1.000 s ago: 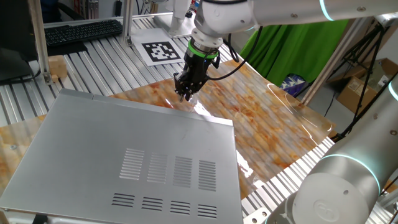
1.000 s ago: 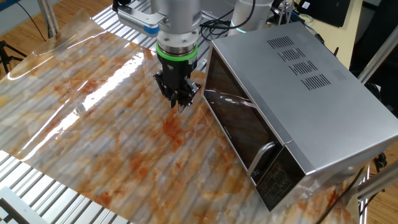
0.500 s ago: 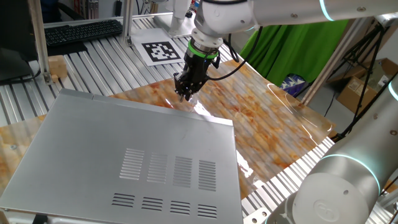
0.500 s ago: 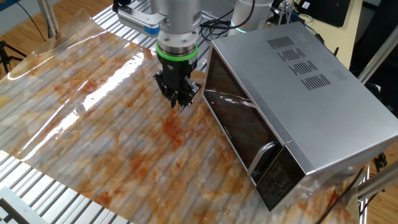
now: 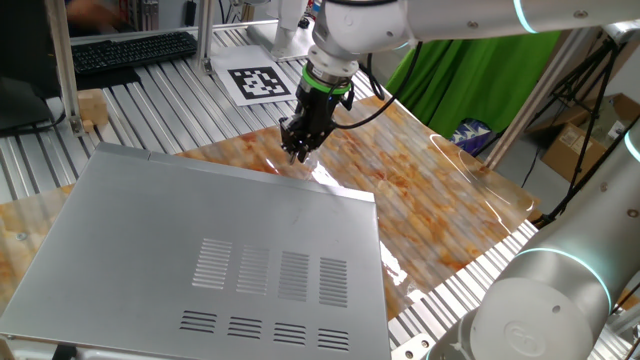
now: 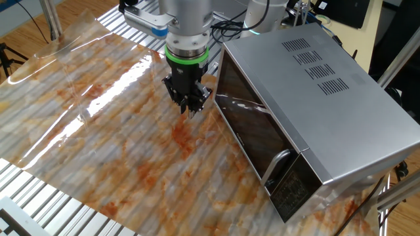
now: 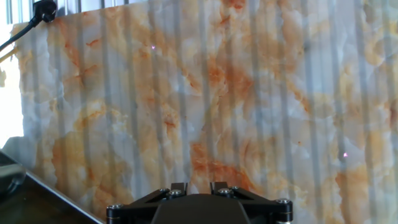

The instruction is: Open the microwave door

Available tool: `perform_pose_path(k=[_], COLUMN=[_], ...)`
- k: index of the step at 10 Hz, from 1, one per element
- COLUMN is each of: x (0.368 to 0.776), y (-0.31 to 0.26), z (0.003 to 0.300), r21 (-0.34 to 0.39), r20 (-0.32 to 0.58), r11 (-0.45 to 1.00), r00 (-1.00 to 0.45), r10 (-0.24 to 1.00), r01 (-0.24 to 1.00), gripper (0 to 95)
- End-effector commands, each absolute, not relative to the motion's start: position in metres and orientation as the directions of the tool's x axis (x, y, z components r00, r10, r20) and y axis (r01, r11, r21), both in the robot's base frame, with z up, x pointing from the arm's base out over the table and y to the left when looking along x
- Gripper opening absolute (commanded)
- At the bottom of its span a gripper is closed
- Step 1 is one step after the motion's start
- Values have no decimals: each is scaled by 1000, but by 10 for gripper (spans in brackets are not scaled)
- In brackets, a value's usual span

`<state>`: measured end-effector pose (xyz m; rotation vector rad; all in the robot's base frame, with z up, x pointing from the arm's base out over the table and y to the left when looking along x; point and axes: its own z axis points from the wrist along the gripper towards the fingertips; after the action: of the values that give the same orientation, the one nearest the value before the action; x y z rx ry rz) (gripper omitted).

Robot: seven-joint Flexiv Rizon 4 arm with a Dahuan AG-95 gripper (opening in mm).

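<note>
One gripper [image 6: 189,109], fingers pressed together and empty, hangs above the mat just beside the microwave [image 6: 328,111] door [image 6: 252,134].

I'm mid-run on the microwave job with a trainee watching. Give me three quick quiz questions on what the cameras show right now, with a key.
1. True or false: the hand is gripping the door handle.
2. Which covers the table in front of the microwave? A) green cloth B) marbled orange-and-white sheet C) bare wood
3. Fill in: the door of the microwave is ____ (open/shut).

Key:
1. False. The hand hangs over the marbled sheet, beside the far end of the door, apart from the handle and holding nothing.
2. B
3. Shut; it lies flush with the front of the box.
</note>
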<state>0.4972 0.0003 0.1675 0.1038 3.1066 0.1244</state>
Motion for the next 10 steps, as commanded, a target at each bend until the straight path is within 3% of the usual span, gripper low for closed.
perform_pose_path(k=[1, 3, 4, 10], x=[496, 496, 496, 498], y=[1, 0, 1, 2], z=[168, 168, 169, 168], r21=[83, 149, 150, 65], r20=[-27, -23, -45, -42], r11=[994, 986, 986, 987], r00=[-997, -996, -996, -988], r10=[71, 81, 77, 151], r01=[68, 77, 69, 148], gripper=[190, 190, 0, 0])
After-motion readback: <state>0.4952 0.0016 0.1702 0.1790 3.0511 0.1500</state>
